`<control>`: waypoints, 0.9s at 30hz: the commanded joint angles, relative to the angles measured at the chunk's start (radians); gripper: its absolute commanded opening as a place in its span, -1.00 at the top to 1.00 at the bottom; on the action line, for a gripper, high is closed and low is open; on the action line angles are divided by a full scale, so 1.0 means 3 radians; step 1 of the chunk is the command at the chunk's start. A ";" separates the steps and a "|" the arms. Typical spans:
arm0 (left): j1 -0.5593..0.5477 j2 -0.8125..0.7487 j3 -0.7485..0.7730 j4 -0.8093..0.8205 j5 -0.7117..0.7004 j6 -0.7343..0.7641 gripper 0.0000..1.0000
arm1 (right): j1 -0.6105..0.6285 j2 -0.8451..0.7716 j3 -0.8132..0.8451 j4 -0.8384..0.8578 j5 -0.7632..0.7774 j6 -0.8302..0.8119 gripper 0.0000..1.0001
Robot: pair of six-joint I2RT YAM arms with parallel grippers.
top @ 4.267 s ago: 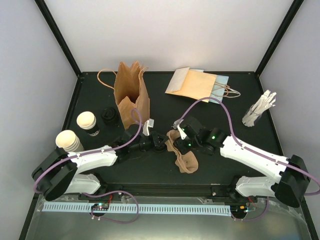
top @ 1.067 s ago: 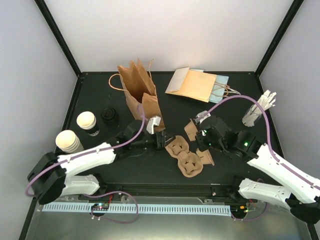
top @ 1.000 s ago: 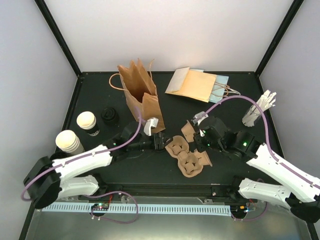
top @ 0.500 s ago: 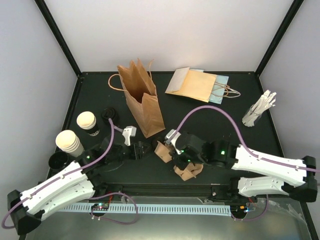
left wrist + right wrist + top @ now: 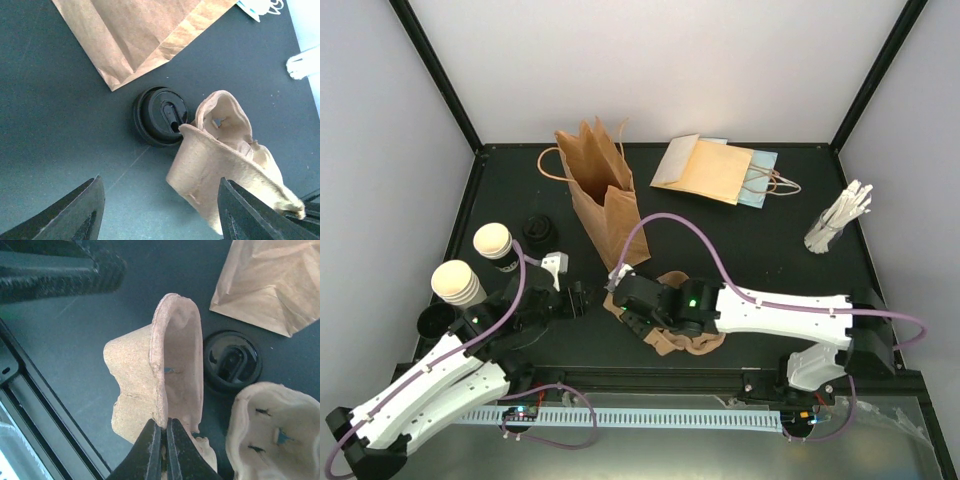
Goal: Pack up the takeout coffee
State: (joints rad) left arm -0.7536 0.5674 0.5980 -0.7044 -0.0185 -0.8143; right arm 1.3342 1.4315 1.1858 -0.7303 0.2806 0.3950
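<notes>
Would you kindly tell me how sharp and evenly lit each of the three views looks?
Top external: sharp, even light, no glare on the table. Left wrist: lid and cup carrier crisp, fingers of the left gripper blurred. Right wrist: cup carrier rim sharp in the right gripper, dark arm part at top left out of focus.

Overhead view, left side: two cream paper cups, an upper cup (image 5: 492, 241) with a black sleeve and a plain lower cup (image 5: 458, 282). Two black lids can be counted: one lid (image 5: 538, 230) at upper left and a second lid (image 5: 160, 116) at the centre of the left wrist view. Two pulp cup carriers are at lower centre. One standing brown bag (image 5: 600, 200) is at upper centre. One stack of flat bags (image 5: 715, 168), at least three, is at upper right. One holder of white sticks (image 5: 838, 222) is at the right.
</notes>
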 commanded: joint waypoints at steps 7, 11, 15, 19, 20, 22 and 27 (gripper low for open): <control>0.0070 -0.0030 0.0030 -0.0138 -0.0106 0.0060 -0.27 | 0.0056 0.0364 0.0252 0.0181 0.0115 -0.0018 0.43; 0.0079 -0.0018 -0.0003 -0.0092 -0.0087 0.0064 -0.27 | 0.0057 0.0282 0.0224 0.0153 0.0163 -0.0013 0.22; 0.0083 -0.0012 -0.0017 -0.0075 -0.0085 0.0078 -0.26 | 0.0055 0.0132 0.0157 0.0063 0.0236 0.0035 0.20; 0.0083 -0.0022 -0.0030 -0.0083 -0.0083 0.0099 -0.27 | 0.0054 -0.0134 0.0037 -0.0107 0.0352 0.0140 0.20; 0.0083 -0.0025 -0.0037 -0.0084 -0.0078 0.0098 -0.27 | 0.0046 -0.0215 -0.0013 -0.0144 0.0379 0.0185 0.15; 0.0081 -0.0025 -0.0057 -0.0062 -0.0052 0.0104 -0.27 | 0.0014 -0.0377 -0.0129 -0.0230 0.0403 0.0293 0.10; 0.0083 0.0009 -0.0120 0.0102 0.0156 0.0181 -0.27 | -0.0215 -0.0711 -0.0544 -0.0380 0.0281 0.0550 0.09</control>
State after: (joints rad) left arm -0.7341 0.5674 0.5770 -0.7216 -0.0257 -0.7921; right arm 1.3174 1.2663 1.1057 -0.7807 0.3603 0.4808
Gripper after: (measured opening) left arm 0.634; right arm 0.450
